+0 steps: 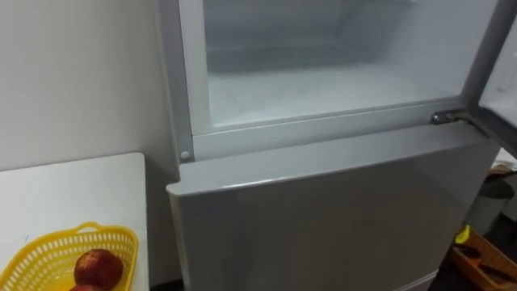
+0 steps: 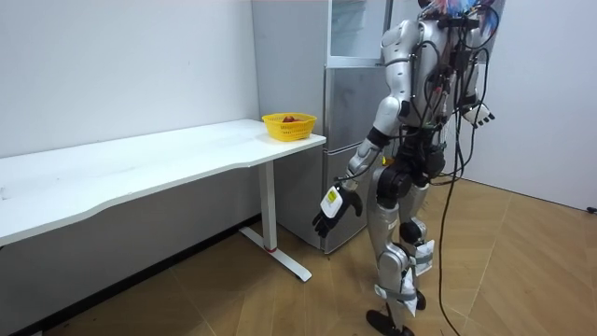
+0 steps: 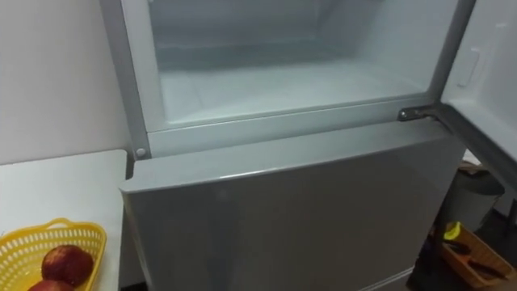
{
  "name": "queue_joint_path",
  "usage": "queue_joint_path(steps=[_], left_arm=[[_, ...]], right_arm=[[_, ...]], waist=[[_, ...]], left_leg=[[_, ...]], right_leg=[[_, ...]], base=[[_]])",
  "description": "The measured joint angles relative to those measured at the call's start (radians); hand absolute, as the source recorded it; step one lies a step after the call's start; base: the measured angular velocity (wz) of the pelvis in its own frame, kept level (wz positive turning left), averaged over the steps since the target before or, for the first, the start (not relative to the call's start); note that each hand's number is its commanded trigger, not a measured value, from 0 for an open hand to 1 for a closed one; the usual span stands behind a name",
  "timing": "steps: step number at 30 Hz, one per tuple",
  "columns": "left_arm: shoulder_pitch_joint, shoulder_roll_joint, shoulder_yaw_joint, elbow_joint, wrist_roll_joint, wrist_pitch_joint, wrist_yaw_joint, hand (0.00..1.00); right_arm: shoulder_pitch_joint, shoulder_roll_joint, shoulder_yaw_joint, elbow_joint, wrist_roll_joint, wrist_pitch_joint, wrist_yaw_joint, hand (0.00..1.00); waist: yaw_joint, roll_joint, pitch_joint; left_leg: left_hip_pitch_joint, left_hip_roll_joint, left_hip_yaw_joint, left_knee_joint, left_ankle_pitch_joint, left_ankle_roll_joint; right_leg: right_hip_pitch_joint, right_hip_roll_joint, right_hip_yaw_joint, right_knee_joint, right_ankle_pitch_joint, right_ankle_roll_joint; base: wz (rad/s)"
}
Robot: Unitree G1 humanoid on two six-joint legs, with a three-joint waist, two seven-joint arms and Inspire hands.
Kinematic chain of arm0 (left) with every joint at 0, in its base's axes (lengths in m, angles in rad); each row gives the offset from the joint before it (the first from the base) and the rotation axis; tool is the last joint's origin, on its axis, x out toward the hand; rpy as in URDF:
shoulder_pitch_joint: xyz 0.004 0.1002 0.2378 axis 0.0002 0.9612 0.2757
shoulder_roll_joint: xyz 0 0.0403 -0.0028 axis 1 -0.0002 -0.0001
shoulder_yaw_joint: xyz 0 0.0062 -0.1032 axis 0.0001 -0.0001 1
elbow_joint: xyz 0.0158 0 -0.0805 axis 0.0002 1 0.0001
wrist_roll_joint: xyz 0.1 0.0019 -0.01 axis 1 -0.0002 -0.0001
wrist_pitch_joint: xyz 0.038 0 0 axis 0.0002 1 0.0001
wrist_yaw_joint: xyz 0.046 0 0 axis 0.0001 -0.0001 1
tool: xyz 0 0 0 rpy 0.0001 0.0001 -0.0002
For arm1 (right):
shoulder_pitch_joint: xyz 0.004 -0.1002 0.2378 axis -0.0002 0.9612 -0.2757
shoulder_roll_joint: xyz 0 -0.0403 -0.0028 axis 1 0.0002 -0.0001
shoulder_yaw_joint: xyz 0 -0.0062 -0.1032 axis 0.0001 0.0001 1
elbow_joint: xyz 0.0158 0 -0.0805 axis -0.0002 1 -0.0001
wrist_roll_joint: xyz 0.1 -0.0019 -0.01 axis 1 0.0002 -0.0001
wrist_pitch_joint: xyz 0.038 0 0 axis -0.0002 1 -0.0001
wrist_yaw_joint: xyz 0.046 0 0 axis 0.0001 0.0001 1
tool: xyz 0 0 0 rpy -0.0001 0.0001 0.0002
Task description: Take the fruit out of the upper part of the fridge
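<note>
The grey fridge (image 1: 339, 218) stands straight in front of me. Its upper compartment (image 1: 323, 85) is open, with a bare white floor and walls and nothing on the part I can see. The upper door (image 1: 505, 73) is swung out to the right on its hinge (image 1: 444, 117); the lower door is closed. In the room view I stand facing the fridge (image 2: 350, 103). My left hand (image 2: 334, 210) hangs low beside my thigh with relaxed fingers and holds nothing. At waist height on the room view's right, my right hand (image 2: 482, 115) is open and empty.
A white table (image 1: 73, 194) adjoins the fridge on the left. On its near corner a yellow basket (image 1: 97, 232) holds red apples (image 1: 98, 267). On the floor to the right are a dark bin (image 1: 493, 194) and a wooden crate (image 1: 485, 259).
</note>
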Motion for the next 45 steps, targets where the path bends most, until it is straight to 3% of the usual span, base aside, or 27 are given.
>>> queue_joint_path(steps=[4,11,17,21,33,40,45], left_arm=[[0.002,0.001,0.001,0.002,0.003,-0.018,0.001,0.0],[0.0,0.017,-0.036,0.084,0.003,-0.058,0.023,0.0],[0.0,0.018,-0.04,0.115,0.004,-0.058,0.022,0.0],[-0.001,0.018,-0.074,0.116,0.006,-0.058,0.011,0.0],[0.007,0.011,-0.096,0.122,0.005,-0.058,-0.016,0.0],[0.002,0.012,-0.115,0.122,0.005,-0.079,-0.025,0.0],[0.003,0.016,-0.115,0.125,0.005,-0.079,-0.022,0.0]], right_arm=[[0.005,-0.004,0.0,-0.147,-0.06,-0.048,-0.024,0.0],[-0.008,-0.016,0.023,-0.285,-0.123,-0.087,-0.024,0.0],[-0.008,-0.018,0.046,-0.38,-0.229,-0.092,0.017,0.0],[-0.008,-0.02,0.09,-0.41,-0.2,-0.092,0.055,0.0],[-0.021,-0.021,0.171,-0.425,-0.151,-0.089,0.319,0.0],[-0.003,-0.021,0.237,-0.426,-0.109,-0.088,0.477,0.0],[-0.001,-0.021,0.28,-0.426,-0.103,-0.063,0.565,0.0]], waist=[[0.003,0.003,-0.0019],[0.006,0.012,-0.0042],[0.031,0.018,-0.0007],[0.045,0.018,-0.0007],[0.064,0.03,-0.002],[0.055,0.026,-0.0016],[0.06,0.009,-0.0007]], left_leg=[[-0.001,-0.001,0.0,0.0,0.0,0.0],[-0.005,-0.002,0.0,0.0,0.0,0.0],[0.007,-0.002,0.0,0.0,0.0,0.0],[0.007,-0.002,0.001,0.0,0.0,0.0],[0.005,0.0,0.003,0.003,0.0,0.0],[0.009,0.001,0.005,0.004,0.0,0.0],[0.024,0.004,0.019,0.005,0.0,0.0]], right_leg=[[-0.001,0.0,0.002,-0.003,0.0,0.0],[-0.005,-0.002,0.002,0.0,0.0,0.0],[0.0,-0.002,0.001,-0.002,0.0,0.0],[-0.008,-0.002,0.003,-0.001,-0.001,0.001],[-0.005,-0.001,0.002,0.009,0.002,-0.001],[-0.006,-0.002,0.003,0.02,0.001,-0.003],[0.008,0.0,0.003,0.015,0.002,-0.004]], base=[[0.0],[0.0],[0.0],[0.01],[-0.01],[-0.02],[-0.01]])
